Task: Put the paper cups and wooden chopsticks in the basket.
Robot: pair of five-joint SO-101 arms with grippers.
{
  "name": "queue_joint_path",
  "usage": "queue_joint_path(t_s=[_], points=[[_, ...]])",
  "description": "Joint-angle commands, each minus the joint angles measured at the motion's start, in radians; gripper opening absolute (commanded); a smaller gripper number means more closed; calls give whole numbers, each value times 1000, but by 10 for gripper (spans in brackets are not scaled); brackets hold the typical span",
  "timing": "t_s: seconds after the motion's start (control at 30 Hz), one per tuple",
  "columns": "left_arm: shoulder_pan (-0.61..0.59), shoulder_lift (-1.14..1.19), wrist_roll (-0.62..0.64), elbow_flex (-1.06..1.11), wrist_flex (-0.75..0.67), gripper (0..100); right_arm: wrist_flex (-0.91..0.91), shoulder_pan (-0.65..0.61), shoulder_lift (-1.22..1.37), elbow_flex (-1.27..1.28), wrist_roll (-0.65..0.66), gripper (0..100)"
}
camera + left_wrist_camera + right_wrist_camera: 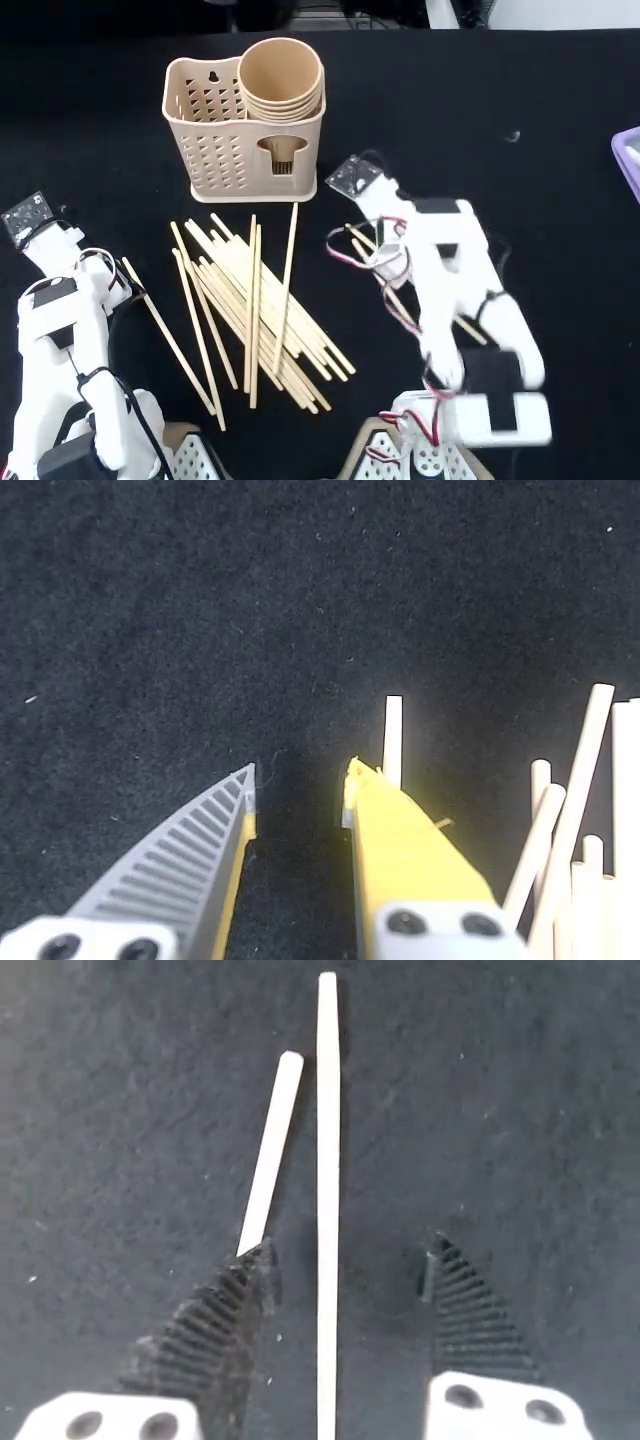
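The cup half of the job looks done: the paper cups (282,75) stand nested in one stack inside the basket (215,170), in the compartment at its end nearer the right arm, with their rims rising above its wall. The chopsticks (255,300) are what is left. As far as the pictures show, every one of them lies on the black table (520,120) in front of the basket, so I judge the task well short of halfway. Most form a loose fan of pale, thin, straight sticks that cross and overlap, and one reaches up until its tip is at the basket's foot. Two more lie apart from the fan, off toward the basket's cup end, and the right gripper (348,1260) is low over them. Its jaws are spread wide, with a long chopstick (327,1160) lying lengthwise in the gap and touching neither jaw. A slanted chopstick (270,1150) lies just beside it, its end passing under one jaw tip — nothing is gripped. The left gripper (298,780) sits well apart from the basket, out past the fan on the side away from the cups. Its jaws are parted by a narrow gap over bare table and hold nothing — a stray chopstick (392,735) pokes out from behind the yellow jaw, outside that gap.
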Motion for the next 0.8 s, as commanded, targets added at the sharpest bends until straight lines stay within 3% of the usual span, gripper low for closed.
queue_joint_path(t_s=[0.0, 0.13, 0.33, 0.4, 0.77], points=[[7, -28, -2, -5, -14, 145, 61, 26, 45, -107, 68, 247], [7, -28, -2, -5, -14, 145, 81, 26, 90, -117, 184, 222], [7, -28, -2, -5, -14, 145, 158, 26, 128, -111, 368, 61], [7, -28, -2, -5, -14, 145, 167, 32, 128, -117, 367, 10], [7, -28, -2, -5, -14, 145, 173, 75, 127, -174, 215, 11]])
